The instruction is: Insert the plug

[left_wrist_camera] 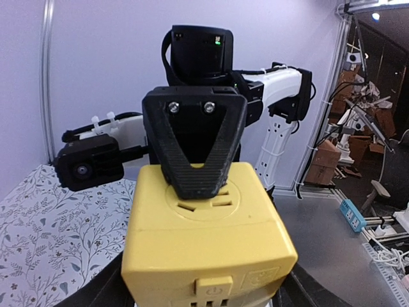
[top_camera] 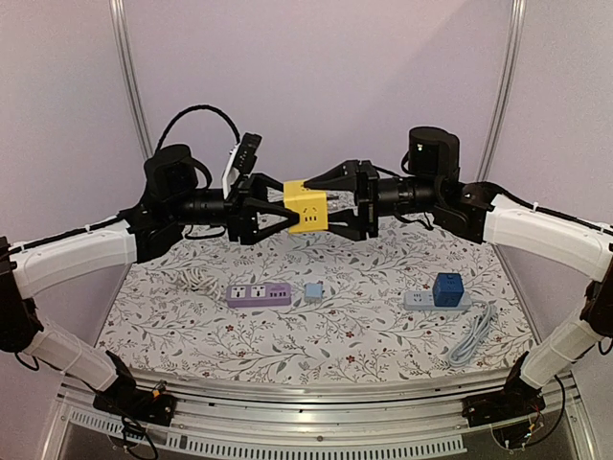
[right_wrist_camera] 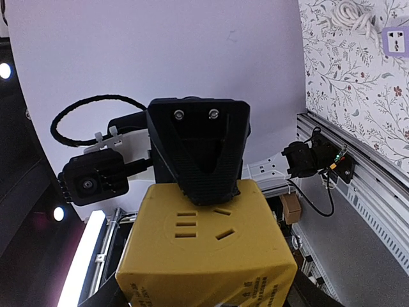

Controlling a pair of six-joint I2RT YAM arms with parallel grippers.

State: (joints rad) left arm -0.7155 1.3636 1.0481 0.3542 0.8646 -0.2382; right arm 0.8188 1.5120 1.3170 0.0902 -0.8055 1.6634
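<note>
1. Left gripper (top_camera: 278, 211): fingers spread to the width of the yellow socket cube (top_camera: 306, 206) and clamped on its left part. In the left wrist view only the dark finger roots show, at the lower corners.
2. The cube hangs in mid-air between the two arms, well above the table (top_camera: 383, 278). One socket face points toward each wrist camera.
3. Right gripper (top_camera: 330, 203): fingers likewise closed on the cube from the opposite side. One of them lies across the cube's top edge in the left wrist view. Whether this grip carries weight or only touches, I cannot tell.
4. On the table below, left to right:
   - coiled cord (top_camera: 196, 280)
   - purple power strip (top_camera: 259, 293)
   - small blue-grey block (top_camera: 313, 290), just beside the purple strip
   - grey power strip (top_camera: 436, 301) with a blue cube (top_camera: 446, 287) seated on it
   - white cable (top_camera: 474, 335)
5. Risks, as judged:
   - If both arms pull or twist out of step, the smooth plastic could slip and the cube could drop onto the strips below.
   - If one side lets go before the other is firm, the cube could tilt in the remaining fingers.
   - The prongs point sideways, to the right, so the cube could reach a strip facing the wrong way.
   - A tilted approach could jam it or push the strip away.
</note>
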